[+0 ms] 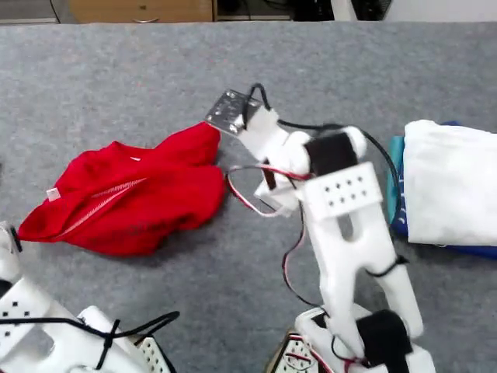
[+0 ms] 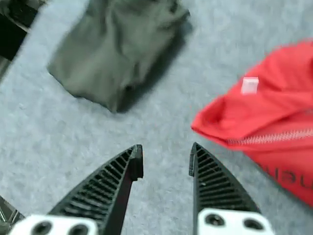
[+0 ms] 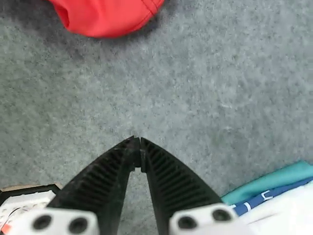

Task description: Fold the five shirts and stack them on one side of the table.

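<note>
Left wrist view: my left gripper (image 2: pixel 166 159) is spread and empty over the grey table (image 2: pixel 58 147). A crumpled olive-grey shirt (image 2: pixel 117 49) lies beyond, blurred, seemingly unfolded. The red shirt (image 2: pixel 264 117) lies near one fingertip.

Right wrist view: my right gripper (image 3: pixel 137 149) is pressed together, holding nothing.

High view: the red shirt lies rumpled at centre-left. At the right edge a folded white shirt (image 1: pixel 450 183) tops teal (image 1: pixel 396 159) and blue (image 1: pixel 466 250) layers. Wooden furniture (image 1: pixel 140 9) stands behind the table.

Grey table (image 1: pixel 109 74): red shirt (image 1: pixel 132 194), folded stack (image 1: pixel 450 186)
</note>
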`<state>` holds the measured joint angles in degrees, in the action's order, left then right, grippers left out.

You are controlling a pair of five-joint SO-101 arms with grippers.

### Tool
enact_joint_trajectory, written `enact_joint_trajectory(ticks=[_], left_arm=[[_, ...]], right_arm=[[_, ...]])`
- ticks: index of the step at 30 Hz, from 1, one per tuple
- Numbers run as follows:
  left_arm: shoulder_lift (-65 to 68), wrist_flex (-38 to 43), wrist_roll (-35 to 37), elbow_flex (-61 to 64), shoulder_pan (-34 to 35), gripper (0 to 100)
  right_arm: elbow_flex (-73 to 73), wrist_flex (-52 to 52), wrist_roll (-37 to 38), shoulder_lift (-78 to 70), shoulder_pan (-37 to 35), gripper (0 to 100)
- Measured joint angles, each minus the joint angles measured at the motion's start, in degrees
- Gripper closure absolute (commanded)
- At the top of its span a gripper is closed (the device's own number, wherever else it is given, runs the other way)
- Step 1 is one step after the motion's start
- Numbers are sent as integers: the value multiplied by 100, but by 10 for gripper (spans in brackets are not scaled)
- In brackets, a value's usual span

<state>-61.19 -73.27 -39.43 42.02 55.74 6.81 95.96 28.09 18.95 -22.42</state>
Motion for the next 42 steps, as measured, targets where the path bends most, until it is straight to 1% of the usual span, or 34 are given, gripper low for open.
enact_joint_trajectory(ticks=[5,10,16,20,24,28,31,35,42], left_arm=[[457,35,-35,158,-484,831],[1407,615,158,149,-738,830],[3051,730,229,-703,-870,783],[4325,404,237,-1582,-923,783],[5556,-114,237,-2479,-976,784],[6470,-457,273,-3226,-985,805],[6848,-527,343,-3631,-985,808],[6927,-545,352,-3965,-985,807],[7077,-545,352,-4044,-985,807]], right_arm=[[-97,88,0,-237,-26,996],[-97,396,0,-237,-35,996],[-97,484,0,-273,-35,996],[-97,484,0,-290,-35,996],[-97,484,0,-290,-35,996],[79,484,0,-290,-35,996],[193,484,-35,-290,-35,996],[202,484,-237,-290,-35,996],[220,484,-255,-229,-35,996]])
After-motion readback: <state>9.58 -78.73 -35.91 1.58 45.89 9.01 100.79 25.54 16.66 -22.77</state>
